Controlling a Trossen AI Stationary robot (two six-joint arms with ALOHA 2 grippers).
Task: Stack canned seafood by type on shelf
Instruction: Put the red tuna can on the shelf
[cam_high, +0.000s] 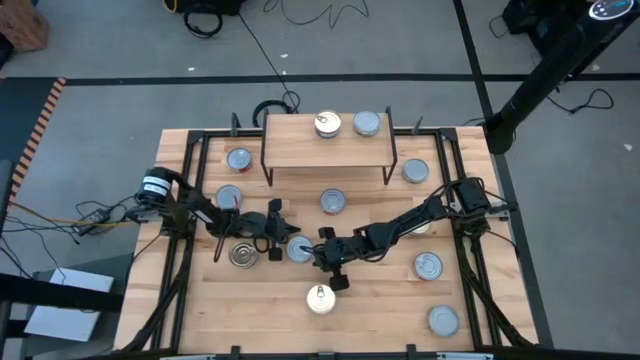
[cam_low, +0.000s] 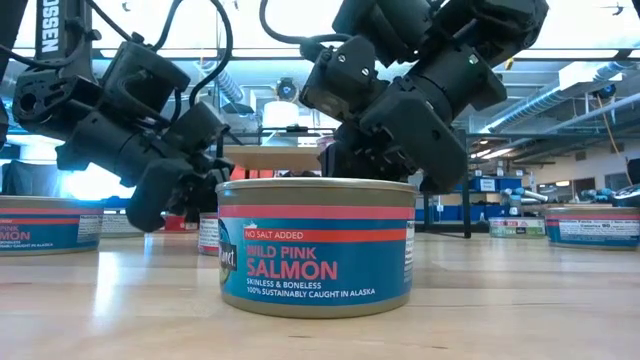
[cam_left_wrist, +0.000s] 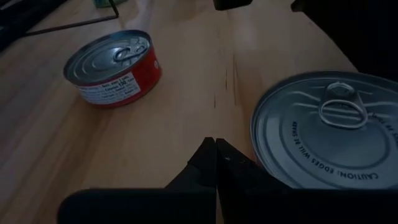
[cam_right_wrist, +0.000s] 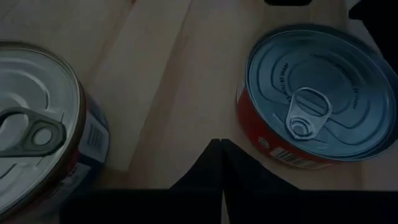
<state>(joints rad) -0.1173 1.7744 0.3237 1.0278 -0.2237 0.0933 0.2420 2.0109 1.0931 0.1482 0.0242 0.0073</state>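
**Progress check: two cans shelved, the rest on the table**

My left gripper (cam_high: 285, 243) and my right gripper (cam_high: 320, 251) hang low over the middle of the slatted tabletop (cam_high: 380, 300), on either side of a silver-topped can (cam_high: 299, 250). Both are clenched shut and hold nothing; each wrist view shows my fingers pressed together over bare wood.

Done, as I judge it: two cans sit side by side on the shelf (cam_high: 290, 150), a gold-topped can (cam_high: 327, 124) and a bluish-topped can (cam_high: 367, 123), neither stacked.

Left: roughly ten cans lie scattered on the tabletop, among them a wild pink salmon can (cam_low: 316, 246) nearest the low camera and a red-sided can (cam_left_wrist: 114, 68) ahead of my left wrist. I rate the task as barely begun.

Surface: light wooden slats, dry, no spills seen. Room: grey floor with loose cables (cam_high: 320, 15) beyond the table; bright ceiling lighting and ducting behind.
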